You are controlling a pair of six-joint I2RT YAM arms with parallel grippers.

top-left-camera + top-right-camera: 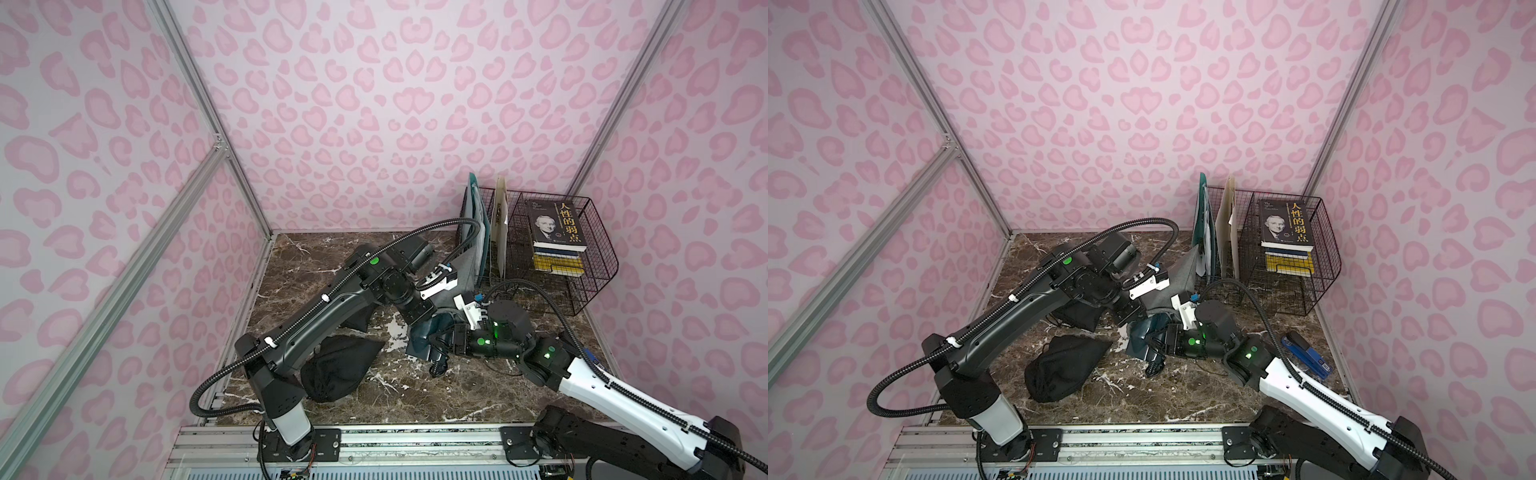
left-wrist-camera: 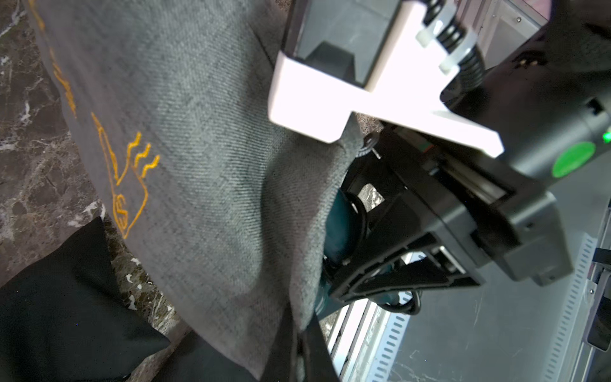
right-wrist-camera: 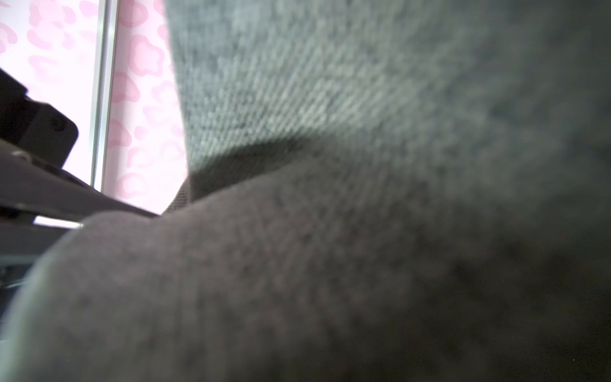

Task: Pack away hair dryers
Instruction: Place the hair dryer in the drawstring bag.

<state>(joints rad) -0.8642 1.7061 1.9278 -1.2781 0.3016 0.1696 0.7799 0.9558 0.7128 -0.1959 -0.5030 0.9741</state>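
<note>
A dark teal hair dryer [image 1: 419, 341] [image 1: 1139, 334] lies mid-table, its black cord [image 1: 439, 366] trailing toward the front. In the left wrist view its teal body [image 2: 342, 218] sits at the mouth of a grey pouch [image 2: 205, 172] with gold print. My right gripper [image 2: 340, 239] [image 1: 437, 345] is shut on the dryer, one finger on each side of it. My left gripper [image 2: 299, 350] is shut on the grey pouch's edge and holds it up. In the right wrist view grey cloth [image 3: 330, 132] hides the jaws.
A filled black pouch [image 1: 337, 370] lies front-left of the dryer, and another black pouch [image 1: 360, 321] lies under the left arm. At the back right stand a wire basket [image 1: 598, 266] with stacked books and upright folders [image 1: 478, 224]. A blue stapler [image 1: 1306, 354] lies by the right wall.
</note>
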